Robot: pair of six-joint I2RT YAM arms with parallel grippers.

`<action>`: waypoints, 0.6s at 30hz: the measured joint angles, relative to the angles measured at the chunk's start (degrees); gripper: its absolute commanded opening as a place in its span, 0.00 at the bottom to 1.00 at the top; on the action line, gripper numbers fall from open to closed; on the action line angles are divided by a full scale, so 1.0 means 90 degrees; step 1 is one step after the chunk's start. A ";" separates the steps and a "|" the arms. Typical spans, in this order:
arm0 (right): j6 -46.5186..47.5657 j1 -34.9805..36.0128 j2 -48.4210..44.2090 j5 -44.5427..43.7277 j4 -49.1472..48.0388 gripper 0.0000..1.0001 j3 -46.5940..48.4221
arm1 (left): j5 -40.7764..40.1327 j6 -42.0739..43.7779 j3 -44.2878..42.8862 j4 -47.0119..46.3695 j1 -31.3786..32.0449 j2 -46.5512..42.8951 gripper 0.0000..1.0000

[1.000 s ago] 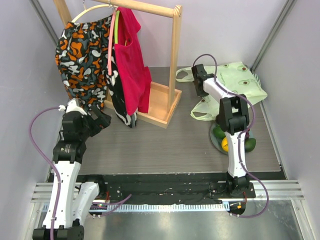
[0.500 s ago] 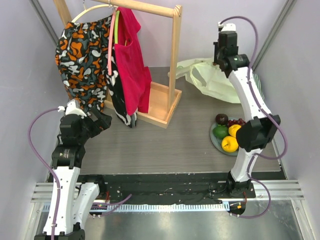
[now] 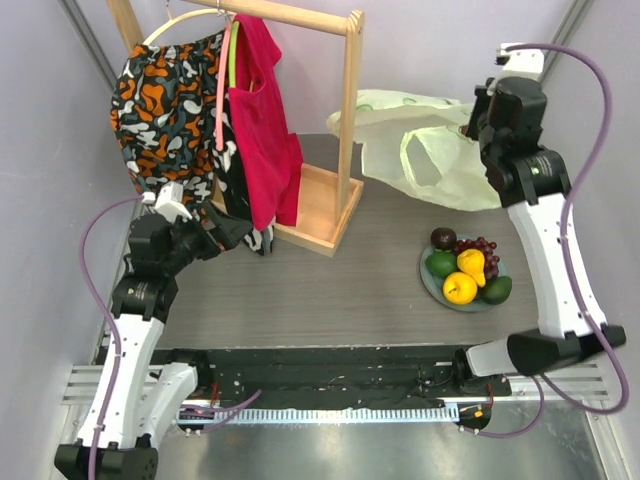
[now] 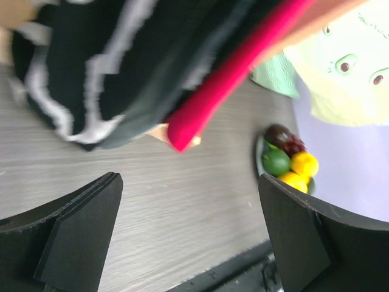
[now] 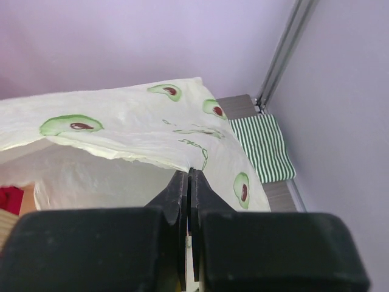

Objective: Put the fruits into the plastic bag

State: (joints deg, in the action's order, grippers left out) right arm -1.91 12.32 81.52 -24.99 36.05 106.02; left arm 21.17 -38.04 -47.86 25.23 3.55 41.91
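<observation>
The fruits (image 3: 464,272) lie on a round grey plate (image 3: 436,286) at the right of the table: dark plum, red grapes, green avocados, yellow citrus. They also show in the left wrist view (image 4: 289,159). My right gripper (image 3: 478,122) is raised high at the back right and is shut on the edge of the pale-green plastic bag (image 3: 425,150), which hangs lifted and spread to the left. In the right wrist view the pinched bag (image 5: 140,125) shows just above the gripper (image 5: 188,177). My left gripper (image 3: 238,230) is open and empty beside the hanging clothes.
A wooden clothes rack (image 3: 335,195) stands at the back left with a red garment (image 3: 262,120) and patterned clothes (image 3: 165,100). A green-and-white striped cloth (image 5: 262,146) lies in the back right corner. Walls close in on both sides.
My right arm has risen and swung to the back right, lifting the bag off the table and uncovering the plate. My left gripper has moved slightly right toward the clothes.
</observation>
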 measured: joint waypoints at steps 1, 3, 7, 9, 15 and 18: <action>0.0000 0.0007 -0.0233 -0.0066 0.0015 0.01 -0.0121 | 0.0044 -0.0075 -0.0012 -0.0131 0.0170 0.0092 1.00; 0.0005 0.0034 -0.0760 -0.0279 0.0160 0.01 -0.0342 | 0.0051 -0.0146 -0.0087 -0.0338 0.0568 0.0265 1.00; 0.0051 0.0039 -0.1370 -0.0743 0.0340 0.01 -0.0474 | -0.0046 -0.0233 -0.0403 -0.0758 0.1593 0.0738 1.00; 0.0066 0.0036 -0.1651 -0.0969 0.0374 0.01 -0.0532 | -0.0078 -0.0228 -0.0646 -0.0984 0.2127 0.1076 1.00; 0.0172 0.0036 -0.2183 -0.0690 0.0605 0.01 -0.0546 | -0.0138 -0.0029 -0.1586 -0.1222 0.3111 0.1994 1.00; 0.0202 0.0036 -0.2378 0.0036 0.0748 0.01 -0.0512 | -0.0143 0.0102 -0.2033 -0.1309 0.3337 0.2278 1.00</action>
State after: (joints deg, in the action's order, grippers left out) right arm -0.10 12.64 60.12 -24.67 42.78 101.41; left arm 19.88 -37.12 -66.15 13.45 33.58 62.41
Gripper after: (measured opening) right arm 0.028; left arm 0.996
